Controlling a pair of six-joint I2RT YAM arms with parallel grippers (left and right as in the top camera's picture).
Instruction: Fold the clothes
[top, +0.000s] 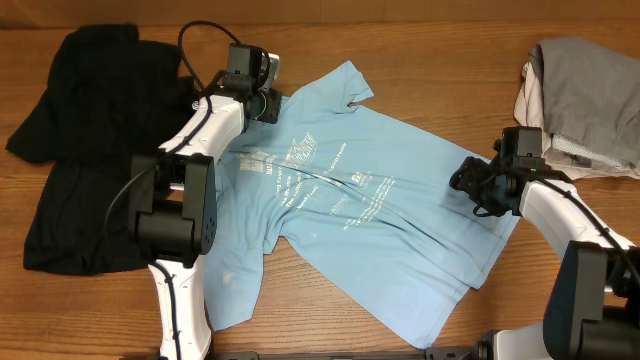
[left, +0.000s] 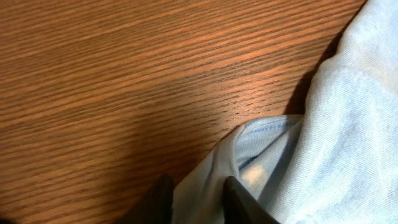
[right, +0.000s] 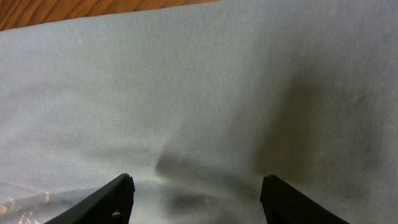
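Shirt (top: 370, 200), light blue, lies spread print-up across the middle of the desk (top: 420, 60). Our left fingers (top: 266, 104) are part open around a stitched edge at its left side; our right fingers (top: 478, 188) stand spread wide over its right side, grasping nothing. Pulling with one grip alone, we could drag and bunch it. We count one blue shirt, one black garment (top: 80, 150), one grey-beige pile (top: 585, 90).

Bare table (top: 450, 70) beyond the T-shirt (top: 400, 230); black shirt (top: 80, 150) left, grey garments (top: 590, 90) right.
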